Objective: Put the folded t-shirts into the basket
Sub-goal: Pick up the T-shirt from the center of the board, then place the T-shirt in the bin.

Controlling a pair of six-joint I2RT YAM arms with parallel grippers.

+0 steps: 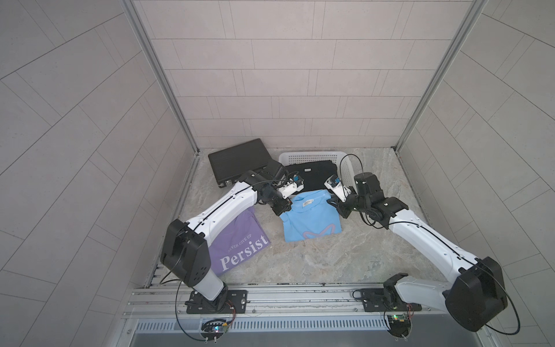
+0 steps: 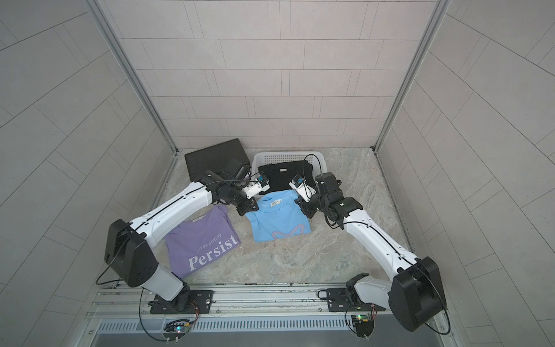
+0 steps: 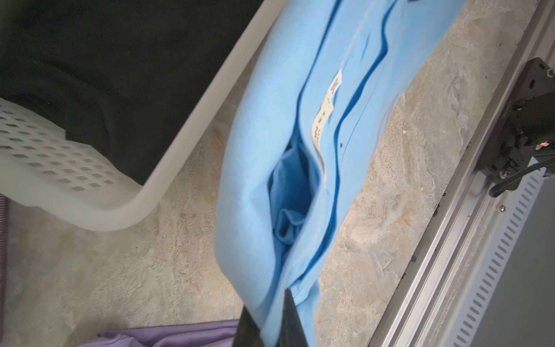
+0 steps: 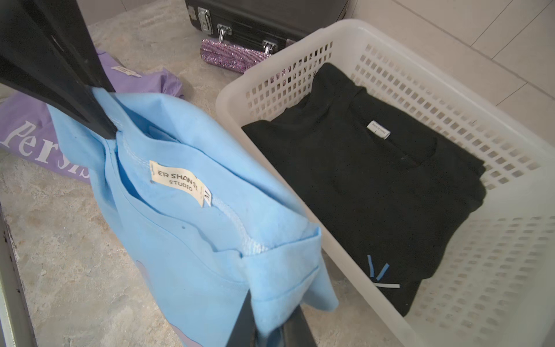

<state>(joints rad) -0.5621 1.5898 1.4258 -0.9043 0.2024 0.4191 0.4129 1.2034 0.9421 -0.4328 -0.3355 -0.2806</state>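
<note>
In both top views the white perforated plastic basket (image 1: pixel 309 156) sits at the far centre of the marbled grey table (image 1: pixel 345 264) with a folded black t-shirt (image 1: pixel 315 177) inside. Just near of it lies the folded light blue t-shirt (image 1: pixel 312 222), its collar edge raised by the left gripper (image 1: pixel 281 211) and the right gripper (image 1: pixel 334 204); the folded lilac "Persist" t-shirt (image 1: pixel 240 245) lies at near left, untouched; the left wrist view shows the left jaws clamped on a blue corner; the right wrist view shows both pairs of jaws pinching the blue collar edge beside the basket rim; by my judgement one shirt is stowed, the blue is mid-lift and the lilac remains; anything beneath the black is hidden.
</note>
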